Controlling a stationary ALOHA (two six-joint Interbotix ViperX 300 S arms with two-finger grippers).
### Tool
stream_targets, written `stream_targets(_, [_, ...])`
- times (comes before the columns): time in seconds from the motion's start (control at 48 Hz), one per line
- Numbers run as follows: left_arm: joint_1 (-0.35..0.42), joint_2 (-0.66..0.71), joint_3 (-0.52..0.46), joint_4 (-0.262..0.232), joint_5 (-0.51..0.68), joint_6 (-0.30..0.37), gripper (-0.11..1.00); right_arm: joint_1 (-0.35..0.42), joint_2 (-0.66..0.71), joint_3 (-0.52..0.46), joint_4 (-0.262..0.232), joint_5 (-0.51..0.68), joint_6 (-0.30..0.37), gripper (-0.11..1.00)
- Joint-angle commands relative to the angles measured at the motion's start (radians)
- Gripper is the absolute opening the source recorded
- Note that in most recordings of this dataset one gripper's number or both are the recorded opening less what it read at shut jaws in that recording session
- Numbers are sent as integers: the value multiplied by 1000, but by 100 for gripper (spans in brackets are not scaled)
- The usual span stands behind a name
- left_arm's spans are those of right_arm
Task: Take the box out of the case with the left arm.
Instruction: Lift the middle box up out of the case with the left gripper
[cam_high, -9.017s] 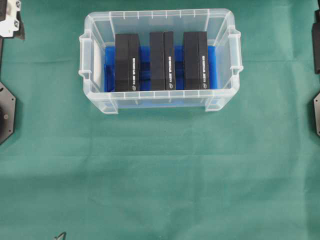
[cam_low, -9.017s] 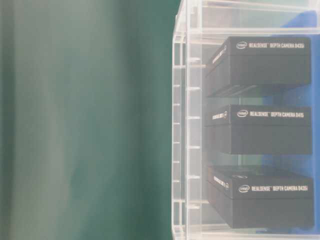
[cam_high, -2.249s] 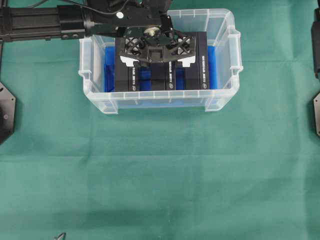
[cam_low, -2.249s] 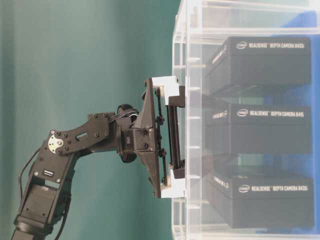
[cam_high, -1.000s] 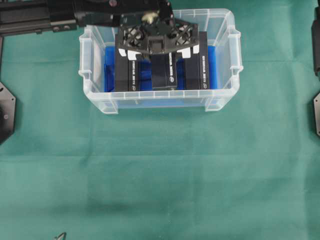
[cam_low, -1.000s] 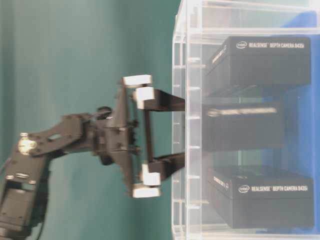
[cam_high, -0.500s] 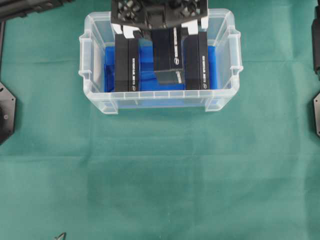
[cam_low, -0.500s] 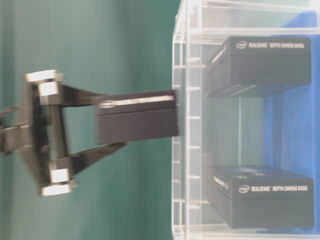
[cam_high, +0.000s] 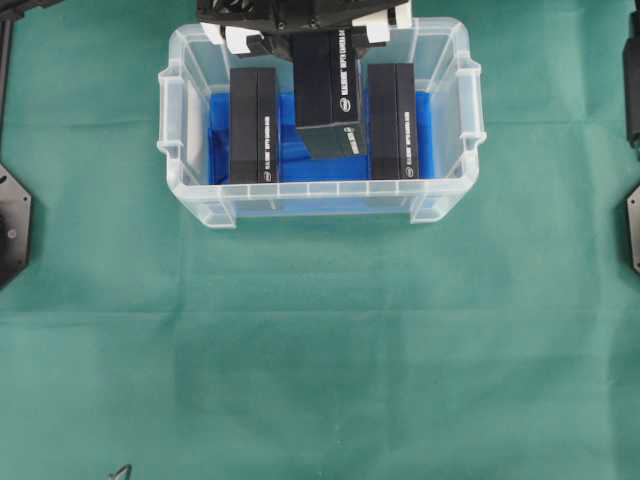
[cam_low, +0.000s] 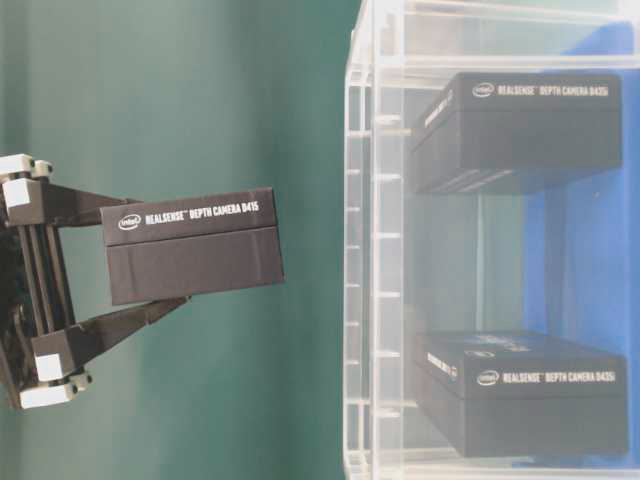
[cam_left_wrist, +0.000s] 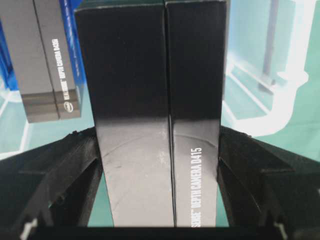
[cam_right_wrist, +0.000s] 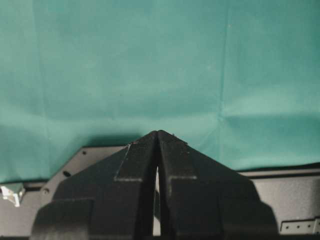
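My left gripper (cam_high: 305, 22) is shut on a black box (cam_high: 328, 88) labelled as a depth camera, with one finger on each long side. In the table-level view the box (cam_low: 190, 245) hangs fully outside the clear case (cam_low: 365, 250), a gap away from its rim. The left wrist view shows the box (cam_left_wrist: 155, 100) filling the space between both fingers (cam_left_wrist: 75, 170). From overhead it hovers over the middle of the case (cam_high: 320, 190), above the blue lining (cam_high: 290, 150). My right gripper (cam_right_wrist: 158, 137) is shut and holds nothing, over green cloth.
Two more black boxes stay in the case, one on the left (cam_high: 254, 122) and one on the right (cam_high: 391, 120). Green cloth (cam_high: 320, 350) covers the table. Black base plates sit at the left edge (cam_high: 12, 225) and the right edge (cam_high: 632, 230).
The left gripper has risen with the box. Half a second ago the box's end was still at the case rim; now it hangs apart from the case.
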Motion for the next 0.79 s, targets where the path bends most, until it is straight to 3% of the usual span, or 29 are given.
stream_targets(0.0, [-3, -38, -25, 3, -2, 0, 62, 0, -2, -28, -3, -5, -2, 0])
stream_targets(0.771, [-3, -41, -14, 3, -5, -3, 62, 0, -2, -26, -3, -3, 0, 0])
